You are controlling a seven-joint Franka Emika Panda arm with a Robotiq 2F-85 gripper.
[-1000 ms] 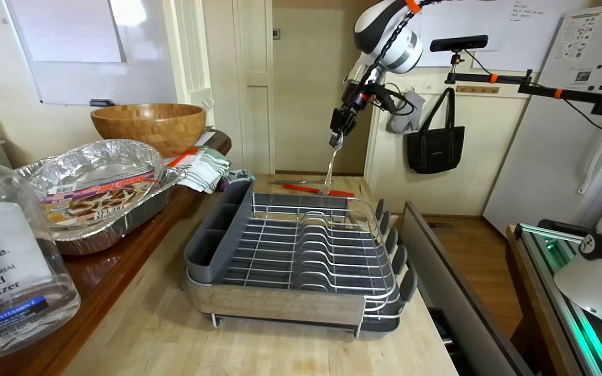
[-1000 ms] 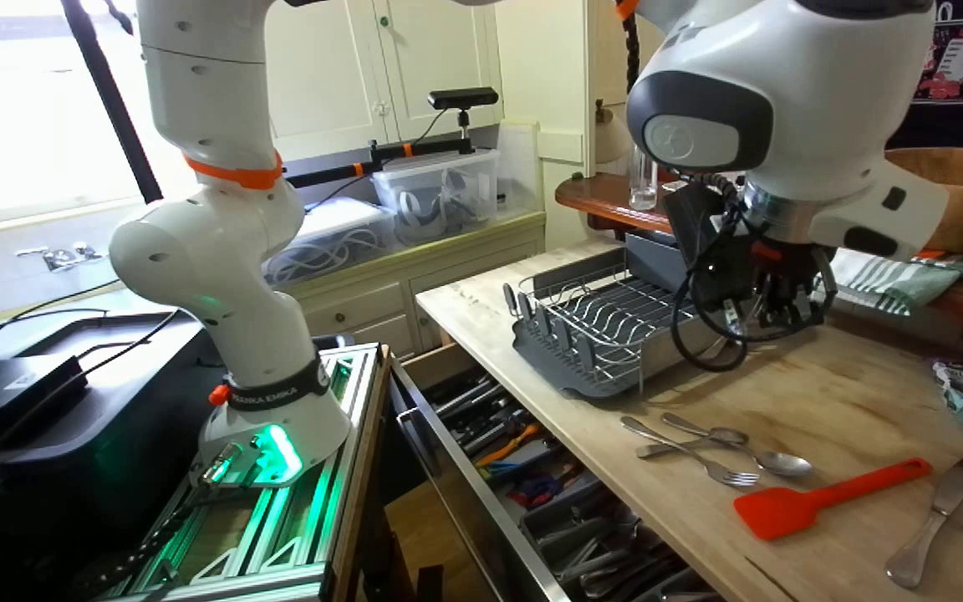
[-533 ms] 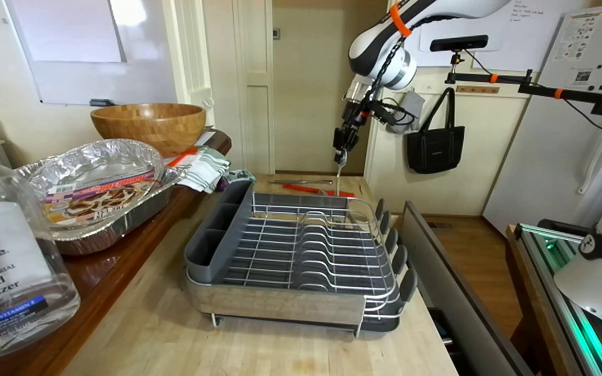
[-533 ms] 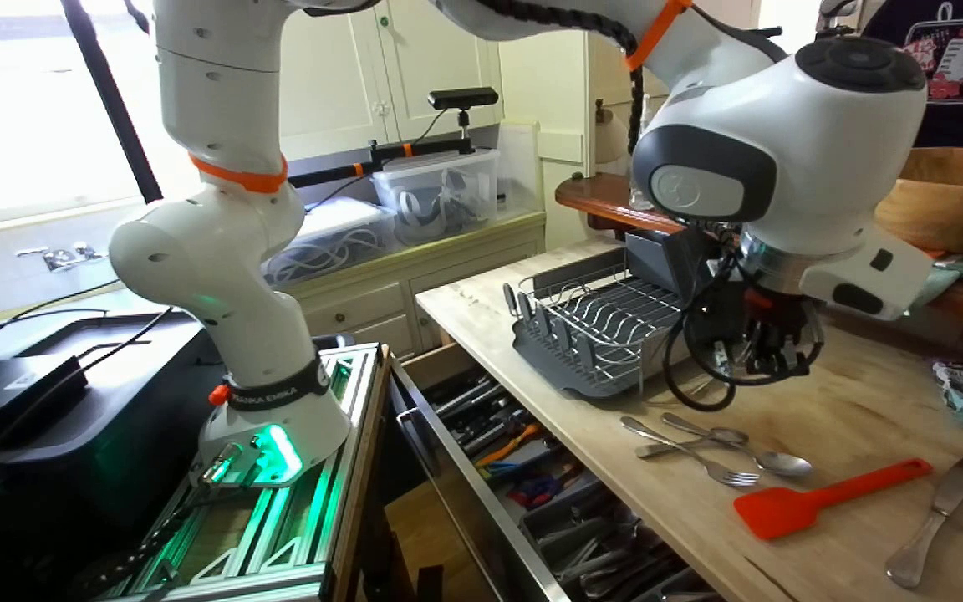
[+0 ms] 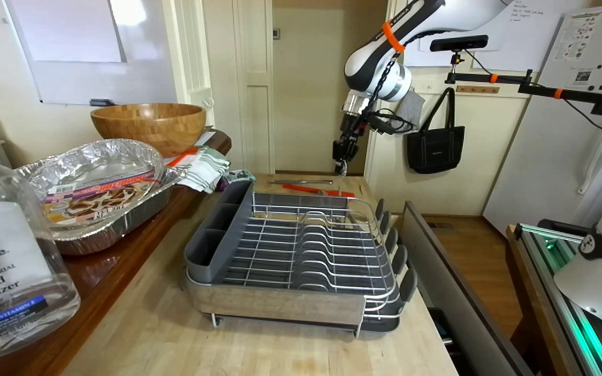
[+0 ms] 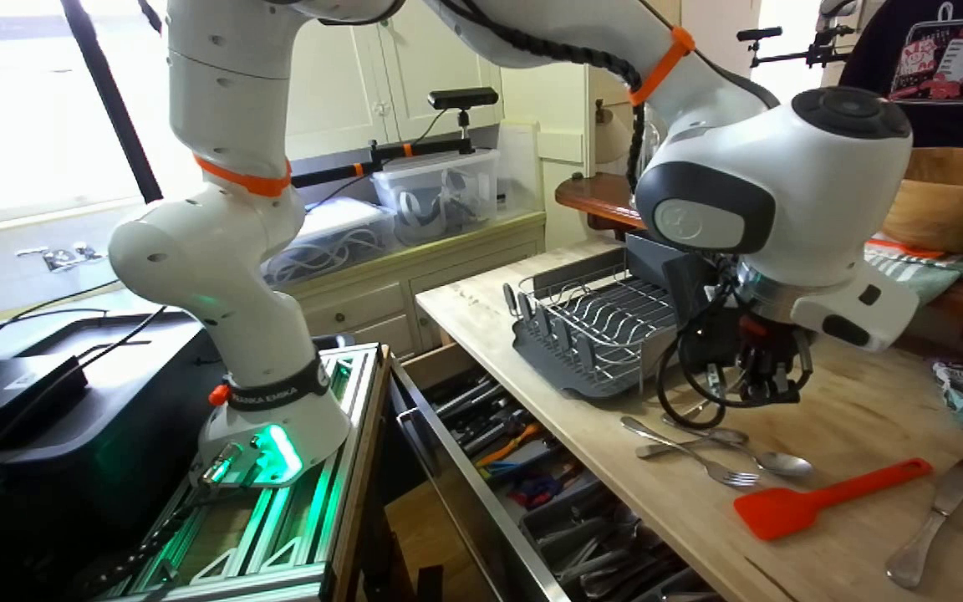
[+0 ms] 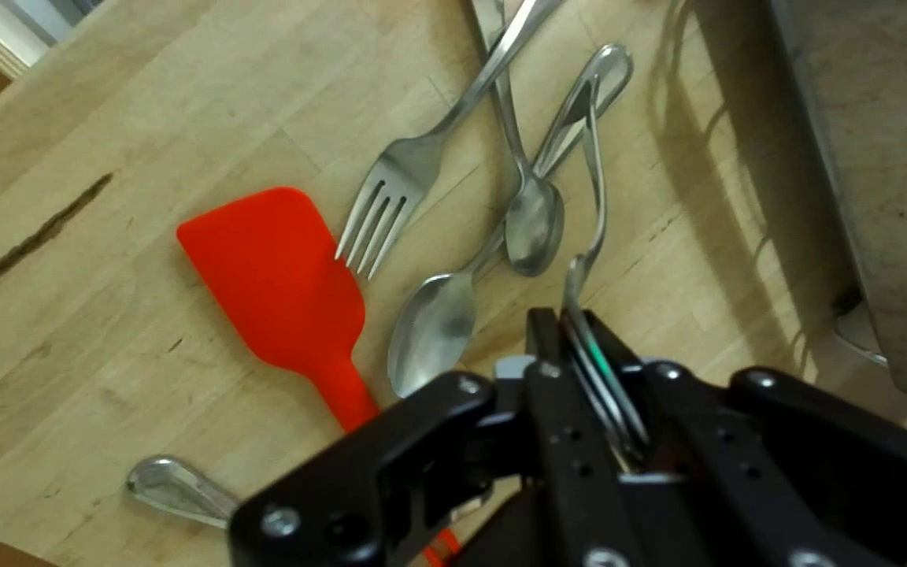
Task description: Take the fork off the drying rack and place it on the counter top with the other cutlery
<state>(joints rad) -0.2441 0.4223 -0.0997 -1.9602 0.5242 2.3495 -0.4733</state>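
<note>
As your gripper (image 7: pixel 570 320) pinches the fork (image 7: pixel 575 281) by its tined end, lower it level onto the desk (image 7: pixel 217 118), clear of the spoons (image 7: pixel 434 327), before you release.

silver fork (image 7: pixel 600 197); tines in claw (image 7: pixel 568 321); drying rack (image 5: pixel 280 303) on counter top (image 5: pixel 249 355)
</note>
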